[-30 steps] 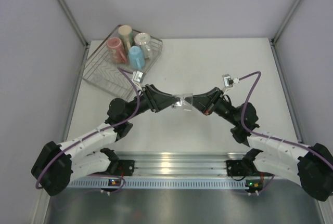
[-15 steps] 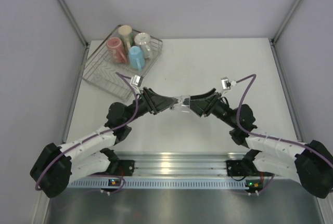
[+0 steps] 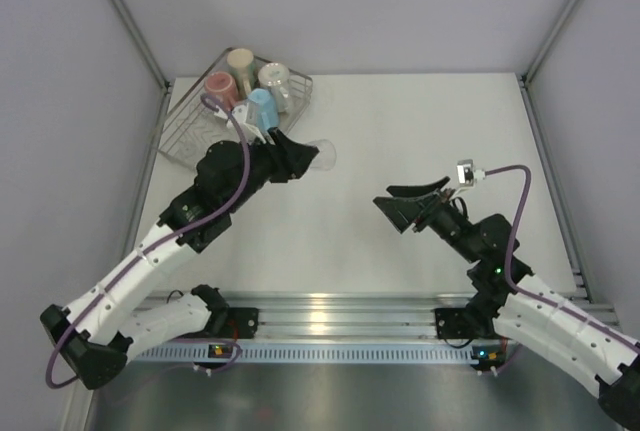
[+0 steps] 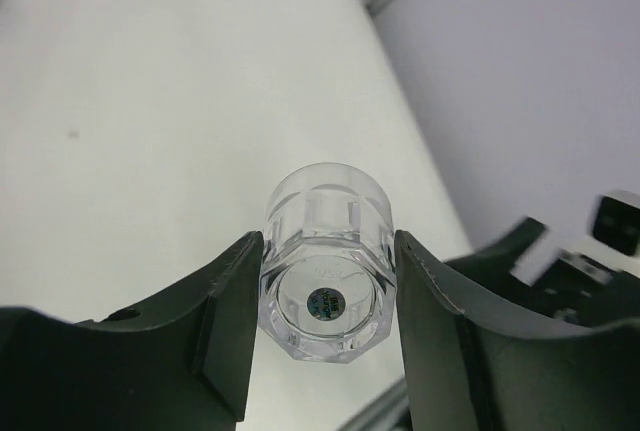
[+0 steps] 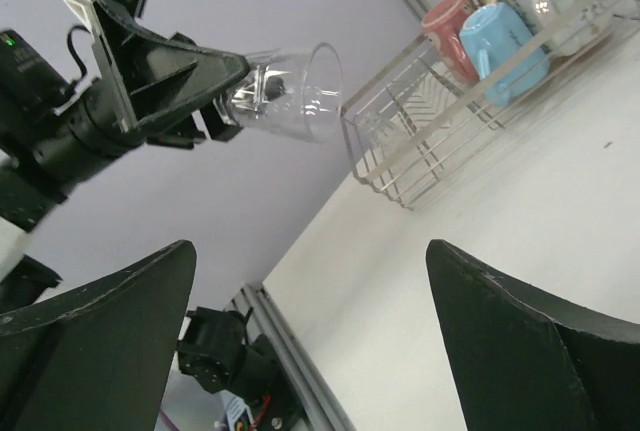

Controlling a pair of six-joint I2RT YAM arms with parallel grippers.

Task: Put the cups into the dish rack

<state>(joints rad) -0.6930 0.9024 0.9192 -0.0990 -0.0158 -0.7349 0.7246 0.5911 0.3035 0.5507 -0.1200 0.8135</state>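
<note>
At the far left corner of the table (image 3: 420,121), the dish rack (image 3: 190,143) holds four cups crowded at its far end: a pink-red mug (image 3: 220,86), a cream mug (image 3: 240,59), a light blue cup (image 3: 258,106) partly hidden behind the left arm (image 3: 200,201), and a white dotted mug (image 3: 274,79). Just right of the rack, the left gripper (image 3: 305,156) clamps a tiny clear glass (image 4: 328,261) near its base, off the table and faint from overhead. Well apart to the right, the right gripper (image 3: 407,202) hangs spread wide, holding nothing.
</note>
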